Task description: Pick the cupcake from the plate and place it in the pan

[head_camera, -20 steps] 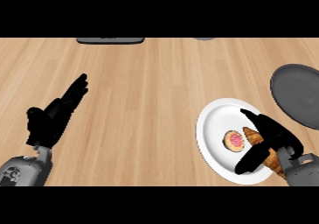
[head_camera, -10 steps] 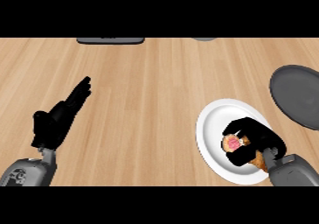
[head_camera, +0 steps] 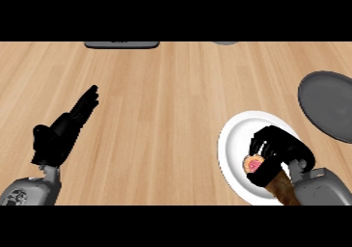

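The cupcake (head_camera: 252,164), with pink frosting, stands upright on the white plate (head_camera: 235,140) at the lower right. My right hand (head_camera: 277,149) is over it with fingers curled round its top and right side, hiding much of it. The dark grey pan (head_camera: 333,106) lies to the upper right of the plate, at the counter's right edge, with nothing in it. My left hand (head_camera: 61,135) rests open at the lower left, fingers straight and pointing up and to the right, holding nothing.
A dark grey object (head_camera: 121,44) sits at the counter's far edge, left of centre. A small grey item (head_camera: 224,43) shows at the far edge, right of centre. Bare wooden counter lies between the two hands.
My right hand has curled its fingers down over the cupcake on the plate. The cupcake stays on the plate. My left hand has hardly moved.
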`<state>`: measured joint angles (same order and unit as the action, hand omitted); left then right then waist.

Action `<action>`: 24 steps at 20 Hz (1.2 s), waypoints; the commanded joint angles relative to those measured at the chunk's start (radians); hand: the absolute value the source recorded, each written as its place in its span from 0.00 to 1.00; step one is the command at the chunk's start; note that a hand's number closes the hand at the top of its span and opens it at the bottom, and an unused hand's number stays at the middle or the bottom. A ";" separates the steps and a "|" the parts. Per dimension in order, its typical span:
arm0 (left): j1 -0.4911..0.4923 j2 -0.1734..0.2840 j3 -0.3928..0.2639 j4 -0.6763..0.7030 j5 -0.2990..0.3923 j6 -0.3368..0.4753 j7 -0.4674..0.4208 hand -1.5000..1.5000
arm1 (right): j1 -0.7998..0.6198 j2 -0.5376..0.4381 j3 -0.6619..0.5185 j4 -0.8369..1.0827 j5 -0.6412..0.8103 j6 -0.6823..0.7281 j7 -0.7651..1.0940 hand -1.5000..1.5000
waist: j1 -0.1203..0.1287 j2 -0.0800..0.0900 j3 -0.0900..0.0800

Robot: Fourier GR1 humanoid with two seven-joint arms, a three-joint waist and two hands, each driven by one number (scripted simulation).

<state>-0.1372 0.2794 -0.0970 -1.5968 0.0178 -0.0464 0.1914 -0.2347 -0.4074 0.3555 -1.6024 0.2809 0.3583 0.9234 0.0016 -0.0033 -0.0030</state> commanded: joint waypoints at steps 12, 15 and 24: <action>0.029 -0.003 0.037 0.008 -0.007 -0.002 -0.008 0.50 | 0.288 -0.256 0.116 -0.631 0.473 -0.251 -0.327 1.00 | -0.052 -0.011 0.004; 0.007 -0.031 0.022 -0.030 -0.022 0.035 0.046 0.50 | 0.347 -0.280 0.067 -0.748 0.557 -0.343 -0.341 1.00 | -0.055 -0.012 0.005; -0.004 0.000 0.051 -0.030 -0.005 -0.031 0.031 0.50 | 0.522 -0.217 -0.145 -0.741 0.470 -0.546 -0.456 1.00 | -0.017 0.001 0.004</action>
<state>-0.1067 0.2707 -0.0581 -1.6176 0.0097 -0.0641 0.1978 0.2431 -0.6500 0.3090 -2.3157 0.8008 -0.1264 0.5010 -0.0265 -0.0064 0.0008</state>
